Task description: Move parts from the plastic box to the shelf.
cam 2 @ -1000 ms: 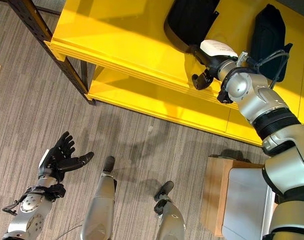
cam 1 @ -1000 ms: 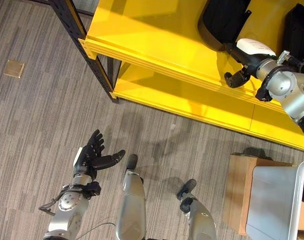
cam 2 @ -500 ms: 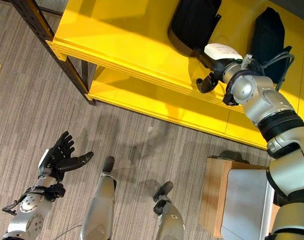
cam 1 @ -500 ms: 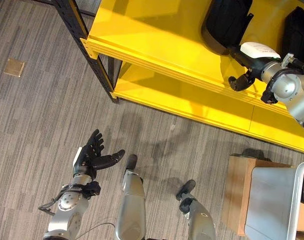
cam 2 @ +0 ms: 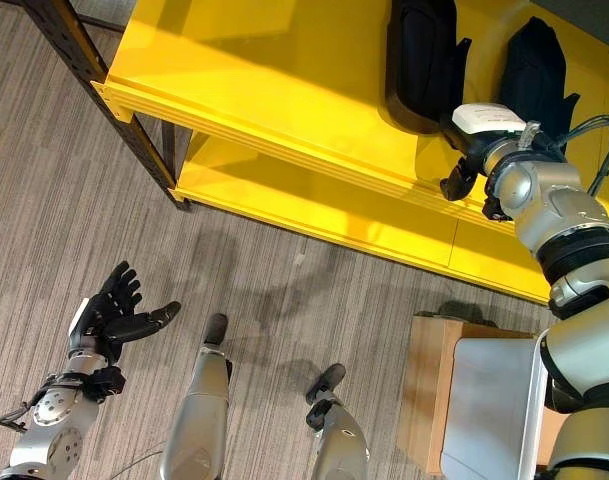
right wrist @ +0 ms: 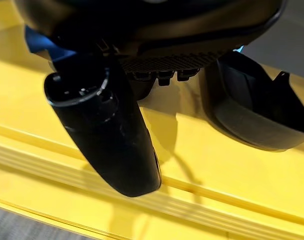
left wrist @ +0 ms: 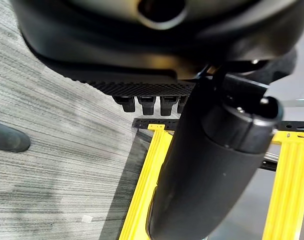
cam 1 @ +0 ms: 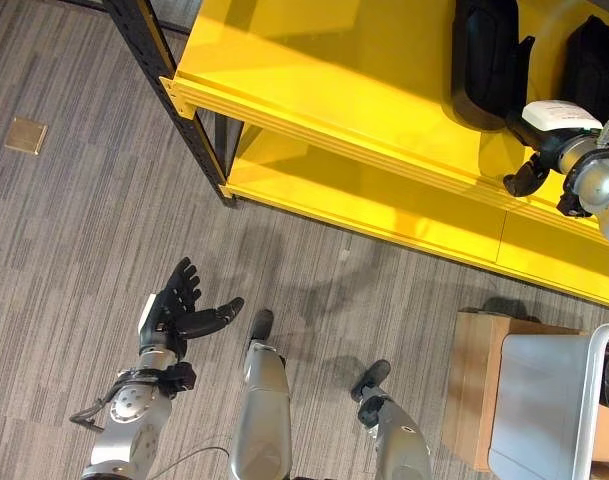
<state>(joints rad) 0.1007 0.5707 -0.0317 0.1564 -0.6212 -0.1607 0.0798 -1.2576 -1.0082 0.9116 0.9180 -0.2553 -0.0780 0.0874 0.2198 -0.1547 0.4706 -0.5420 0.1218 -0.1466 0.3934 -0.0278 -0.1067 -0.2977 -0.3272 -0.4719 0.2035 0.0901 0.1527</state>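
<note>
- We see the black part (cam 2: 421, 60) on the yellow shelf (cam 2: 284, 90), beside a second black part (cam 2: 536, 62).
- Our right hand (cam 2: 464, 150) has hold of its edge and is moving it along the shelf.
- Our left hand (cam 1: 174, 312) hangs open above the floor (cam 1: 74, 230).
- Placement is still going on; next we judge a return to the plastic box (cam 1: 539, 410).

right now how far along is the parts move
Done: two black parts lie on the yellow shelf, one still being shifted by the right hand, another beyond. In hand: the nearer black part, held by its edge; the left hand hangs open. Left: what remains in the grey plastic box cannot be seen.
</note>
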